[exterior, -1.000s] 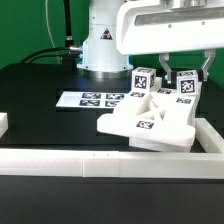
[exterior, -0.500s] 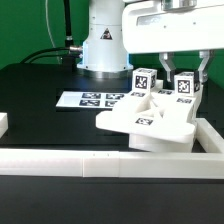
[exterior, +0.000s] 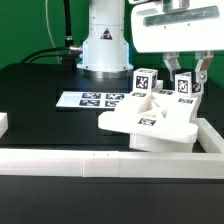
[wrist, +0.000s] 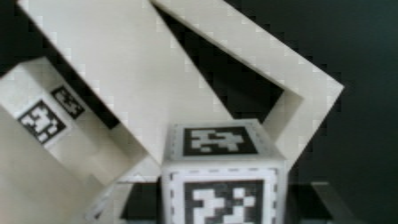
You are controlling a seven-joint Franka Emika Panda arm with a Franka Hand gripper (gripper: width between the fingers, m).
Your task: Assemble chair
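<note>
The gripper (exterior: 185, 76) is pinching a tagged square leg (exterior: 185, 88) narrowly, at two o'clock of the chair's flat panels (exterior: 150, 122). The wrist view is showing the leg's tags (wrist: 221, 141) close (the exterior view is only hinting at them). Everything is sitting on a black table (exterior: 40, 85) with the marker board (exterior: 90, 100) at nine o'clock, green backdrop behind.

A green wall (exterior: 30, 25) stands behind the black table (exterior: 40, 85)

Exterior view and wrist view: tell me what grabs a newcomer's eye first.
The white chair assembly sits toward the exterior view's right, its tagged posts standing up. The gripper is closed on a tagged square leg at that cluster; the wrist view shows this tagged leg close up. The marker board lies flat behind.
</note>
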